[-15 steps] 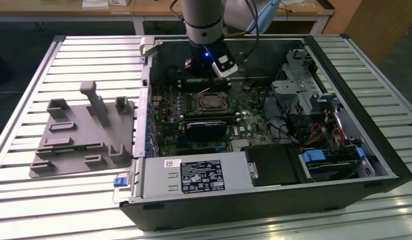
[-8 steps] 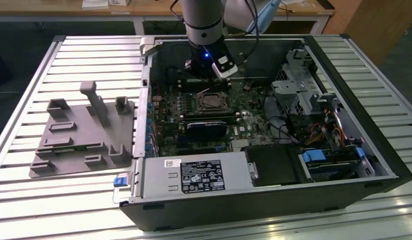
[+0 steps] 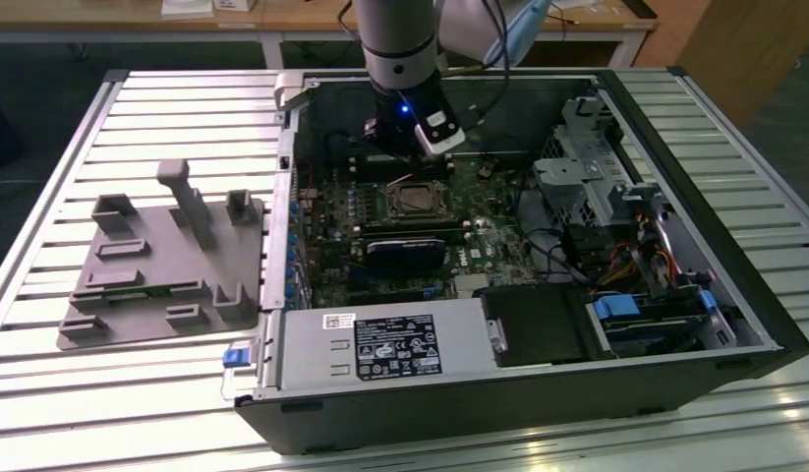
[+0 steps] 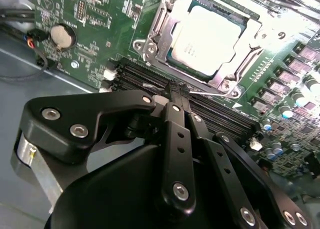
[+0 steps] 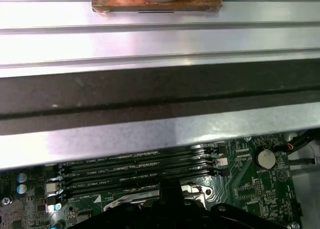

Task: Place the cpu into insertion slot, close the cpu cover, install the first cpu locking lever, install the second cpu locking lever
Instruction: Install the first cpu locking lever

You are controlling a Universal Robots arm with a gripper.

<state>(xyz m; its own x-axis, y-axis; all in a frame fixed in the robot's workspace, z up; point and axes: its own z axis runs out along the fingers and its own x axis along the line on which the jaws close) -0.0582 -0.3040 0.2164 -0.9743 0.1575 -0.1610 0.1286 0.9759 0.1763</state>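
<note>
Inside an open computer case [image 3: 758, 324] lying on a slatted counter [image 3: 181, 98], the arm's gripper [image 4: 179, 91] hangs low over the motherboard, just beside the insertion slot [image 3: 392, 203]. The cpu [image 4: 210, 36] sits flat in that slot, its pale metal top showing through the window of the cpu cover [image 4: 152, 44], which appears folded down over it. In the second wrist view the fingers [image 4: 172, 109] are pressed together, their tips right at a thin wire locking lever [image 4: 212, 93] that runs between the socket edge and the memory slots [image 4: 135, 76]. They do not pinch the wire; whether they touch it cannot be told.

The chip is likely light and rigid with a delicate underside, best handled by its edges. The lever looks springy, slim and slick, and would probably be best pushed or gripped near its free end.

The case also holds a power supply [image 3: 377, 349] and cabling by the drive bays [image 3: 614, 265]. A grey fixture tray [image 3: 155, 285] lies on the counter to the exterior view's left.
</note>
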